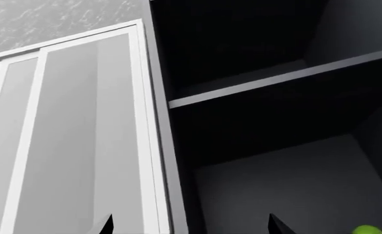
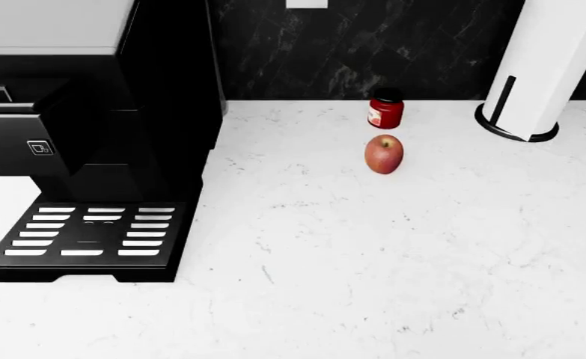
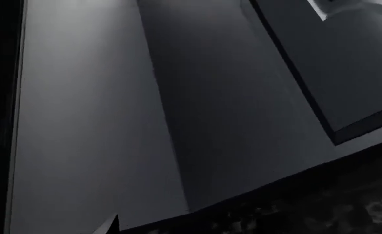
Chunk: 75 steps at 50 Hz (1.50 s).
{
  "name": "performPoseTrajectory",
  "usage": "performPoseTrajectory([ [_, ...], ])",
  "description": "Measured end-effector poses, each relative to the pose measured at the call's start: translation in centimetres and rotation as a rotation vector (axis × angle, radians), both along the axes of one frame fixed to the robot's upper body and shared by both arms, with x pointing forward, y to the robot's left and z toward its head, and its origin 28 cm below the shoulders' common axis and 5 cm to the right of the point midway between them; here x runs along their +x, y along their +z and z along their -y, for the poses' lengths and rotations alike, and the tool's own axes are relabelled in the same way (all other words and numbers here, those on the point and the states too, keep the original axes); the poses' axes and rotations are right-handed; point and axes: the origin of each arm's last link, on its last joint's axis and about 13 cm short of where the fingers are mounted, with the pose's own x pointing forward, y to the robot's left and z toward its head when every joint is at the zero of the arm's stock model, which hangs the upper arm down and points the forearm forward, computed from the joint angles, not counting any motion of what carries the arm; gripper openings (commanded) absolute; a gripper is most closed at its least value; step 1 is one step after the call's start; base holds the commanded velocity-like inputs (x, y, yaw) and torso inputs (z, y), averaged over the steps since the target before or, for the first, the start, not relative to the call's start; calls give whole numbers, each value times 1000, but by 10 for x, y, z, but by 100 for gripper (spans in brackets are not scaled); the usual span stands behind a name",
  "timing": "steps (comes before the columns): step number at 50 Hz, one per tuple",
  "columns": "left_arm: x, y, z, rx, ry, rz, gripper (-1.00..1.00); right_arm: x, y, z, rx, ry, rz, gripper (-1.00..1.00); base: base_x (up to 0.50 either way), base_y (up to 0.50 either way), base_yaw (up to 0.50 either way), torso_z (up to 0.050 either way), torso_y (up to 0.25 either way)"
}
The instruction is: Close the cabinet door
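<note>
Here the cabinet (image 1: 275,122) stands open ahead of the left gripper (image 1: 191,226), its shelf (image 1: 282,78) exposed; dim grey panels fill most of the right wrist view. Left fingertips sit spread apart, touching nothing; the right gripper's state cannot be told. Closing remains undone.

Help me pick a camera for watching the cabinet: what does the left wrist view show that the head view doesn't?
Only the left wrist view shows the open cabinet interior, its shelf, a pale paneled door beside it, and a green object at the frame edge. Only the head view shows the countertop, coffee machine, apple, red jar and paper towel holder. They share nothing recognizable; the left wrist view shows its gripper's fingertips.
</note>
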Motion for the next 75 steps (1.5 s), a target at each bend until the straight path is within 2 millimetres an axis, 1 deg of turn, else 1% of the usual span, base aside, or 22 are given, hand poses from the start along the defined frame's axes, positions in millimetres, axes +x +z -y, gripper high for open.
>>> performPoseTrajectory([
  [12,0,1,-2,2,14,-2,100,-7,25,11,-125,18,41,100,0,0,0,0,0],
  [21,1,0,-4,0,20,-8,100,-7,46,19,-179,17,42,100,0,0,0,0,0],
  [25,2,-1,-5,-1,21,-11,100,-4,52,11,-218,-6,14,100,8,0,3,7,0],
  [30,2,-2,-5,-2,21,-14,100,0,55,-7,-336,19,5,100,10,0,6,9,0],
  [37,2,-4,-6,-6,22,-17,100,9,61,-27,-462,122,-2,100,4,0,4,5,0],
  [44,3,-7,-8,-11,25,-21,100,22,70,-43,-539,263,-33,100,5,0,2,4,0],
  [49,4,-10,-10,-15,26,-24,100,31,79,-50,-557,358,-64,100,2,0,1,4,0],
  [55,4,-12,-11,-21,27,-27,100,37,87,-55,-560,400,-82,100,4,0,3,3,0],
  [64,4,-13,-13,-28,29,-27,100,39,110,-51,-467,363,-10,100,0,0,0,0,0],
  [75,3,-14,-16,-36,32,-27,100,45,127,-60,-421,417,28,100,0,0,0,0,0],
])
